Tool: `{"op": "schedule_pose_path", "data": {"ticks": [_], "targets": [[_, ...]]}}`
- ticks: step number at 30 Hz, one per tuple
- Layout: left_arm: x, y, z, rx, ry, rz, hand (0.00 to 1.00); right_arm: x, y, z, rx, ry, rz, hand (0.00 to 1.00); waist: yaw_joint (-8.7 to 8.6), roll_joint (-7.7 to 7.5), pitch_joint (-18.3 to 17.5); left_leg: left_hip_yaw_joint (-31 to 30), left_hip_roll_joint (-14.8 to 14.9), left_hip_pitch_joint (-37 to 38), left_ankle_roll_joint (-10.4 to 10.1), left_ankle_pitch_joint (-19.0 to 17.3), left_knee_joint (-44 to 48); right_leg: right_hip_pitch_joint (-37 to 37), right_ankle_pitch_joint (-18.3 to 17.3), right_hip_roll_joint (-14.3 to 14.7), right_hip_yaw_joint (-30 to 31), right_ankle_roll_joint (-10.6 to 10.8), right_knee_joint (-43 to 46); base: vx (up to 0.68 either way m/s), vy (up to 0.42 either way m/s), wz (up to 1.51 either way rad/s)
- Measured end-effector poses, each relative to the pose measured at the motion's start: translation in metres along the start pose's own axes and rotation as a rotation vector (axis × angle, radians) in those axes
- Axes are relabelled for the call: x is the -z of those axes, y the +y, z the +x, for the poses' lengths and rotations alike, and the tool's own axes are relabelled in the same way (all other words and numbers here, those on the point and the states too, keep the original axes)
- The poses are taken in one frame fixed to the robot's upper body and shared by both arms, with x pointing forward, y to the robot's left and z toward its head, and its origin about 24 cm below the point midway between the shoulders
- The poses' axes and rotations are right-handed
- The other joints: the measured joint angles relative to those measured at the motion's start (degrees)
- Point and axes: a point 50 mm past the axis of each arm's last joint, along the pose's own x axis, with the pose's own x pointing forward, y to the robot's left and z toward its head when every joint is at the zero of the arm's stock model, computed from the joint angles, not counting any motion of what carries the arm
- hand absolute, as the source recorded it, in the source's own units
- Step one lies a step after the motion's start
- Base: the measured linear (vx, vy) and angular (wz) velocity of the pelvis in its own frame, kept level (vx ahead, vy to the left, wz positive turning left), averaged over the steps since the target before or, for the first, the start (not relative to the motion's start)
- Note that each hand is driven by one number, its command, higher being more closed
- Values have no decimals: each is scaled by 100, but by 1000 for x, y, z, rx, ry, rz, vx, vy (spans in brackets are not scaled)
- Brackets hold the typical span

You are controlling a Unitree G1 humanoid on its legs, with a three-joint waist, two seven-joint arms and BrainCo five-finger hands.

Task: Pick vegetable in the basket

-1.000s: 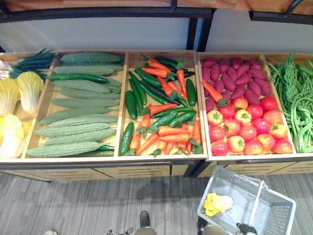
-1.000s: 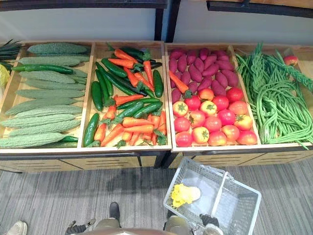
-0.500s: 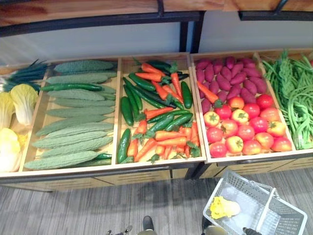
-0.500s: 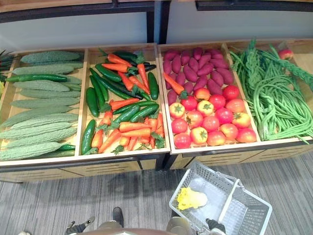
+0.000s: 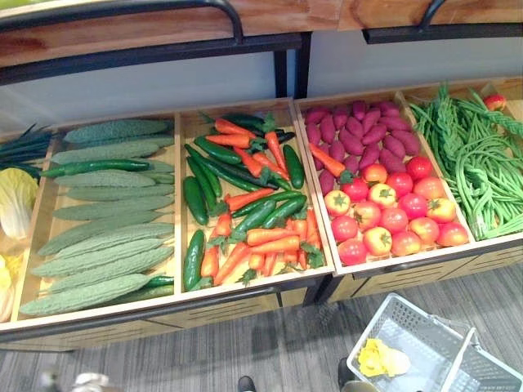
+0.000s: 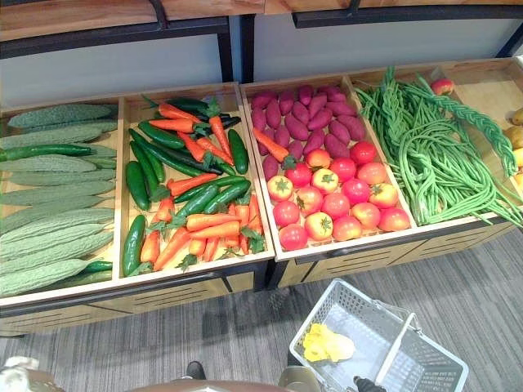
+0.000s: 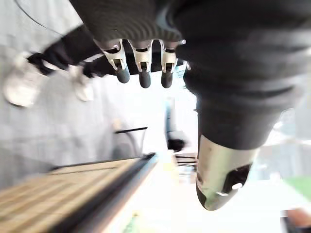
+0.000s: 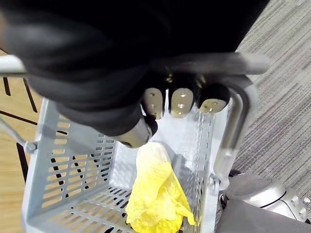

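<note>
A grey plastic basket [image 6: 315,322] hangs low at the right, in front of the wooden vegetable crates. A yellow cabbage [image 6: 326,345] lies inside it, also seen in the right wrist view as a yellow cabbage [image 8: 155,194]. My right hand [image 8: 180,102] has its fingers curled round the basket's grey handle [image 8: 234,131]. My left hand [image 7: 144,63] holds nothing, its fingers straight, with a shelf edge and floor beyond it. The crates hold bitter gourds [image 5: 98,237], cucumbers and carrots [image 5: 245,204], and tomatoes [image 5: 384,212] with sweet potatoes behind them.
Long green beans [image 6: 433,147] fill the right crate, and pale cabbages [image 5: 15,200] lie at the far left. A dark rail and wooden shelf [image 5: 163,33] run above the crates. A person's white shoes [image 7: 19,87] stand on the grey striped floor [image 6: 490,278].
The whole picture has shifted, so the camera moved: the crates sit further left and the beans show more fully. The basket still hangs from my right hand.
</note>
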Motion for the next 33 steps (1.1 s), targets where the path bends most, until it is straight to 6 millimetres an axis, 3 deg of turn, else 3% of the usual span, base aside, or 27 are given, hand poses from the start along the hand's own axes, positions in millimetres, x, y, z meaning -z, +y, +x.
{"op": "schedule_pose_path", "data": {"ticks": [3, 7, 11, 16, 21, 26, 30, 33], "targets": [[-36, -19, -11, 9, -141, -96, 0, 2, -1, -1, 4, -8, -14, 100, 6, 1, -1, 3, 5, 50, -1, -6, 0, 43, 0, 5, 3, 0, 0, 0, 0, 0], [-70, -39, -32, 75, -341, -102, 0, 4, -5, -2, 5, -22, -42, 100, 21, -17, -31, 20, 30, 108, -10, -42, 0, 90, -1, 29, 16, 0, -7, -17, -7, -1], [-88, -62, -55, 199, -503, -29, 0, 6, -9, -3, 11, -36, -49, 100, 22, -9, -34, 31, 33, 100, -10, -42, -1, 75, 0, 35, 27, 1, -16, -8, -3, 0], [-105, -106, -101, 562, -841, 132, 0, 2, -14, -1, 24, -48, -56, 100, -3, 11, -21, 96, 14, 65, -2, -50, 0, -16, 17, 40, 126, 22, -9, 20, -7, -8], [-96, -121, -118, 842, -998, 297, 0, -18, -22, 3, 40, -96, -82, 100, -157, 145, 56, 280, -15, 78, 15, -120, 2, -128, 20, 44, 294, 22, 10, 44, 3, -18], [-87, -130, -132, 1101, -1150, 450, 0, -34, -31, 7, 53, -137, -117, 100, -184, 246, 117, 566, -57, 225, 30, -209, 4, -224, 20, 63, 556, 23, 93, 34, 1, -32], [-81, -135, -141, 1336, -1254, 565, 0, -47, -35, 9, 42, -171, -192, 100, -178, 288, 163, 743, -22, 245, 57, -617, 601, -200, 20, 29, 810, 23, 178, 13, 6, -37], [-75, -136, -151, 1483, -1302, 630, 0, -51, -35, 10, 39, -182, -215, 100, -228, 319, 173, 747, -66, 255, 50, -671, 620, -209, 43, -15, 833, 62, 164, -30, 4, -10]]}}
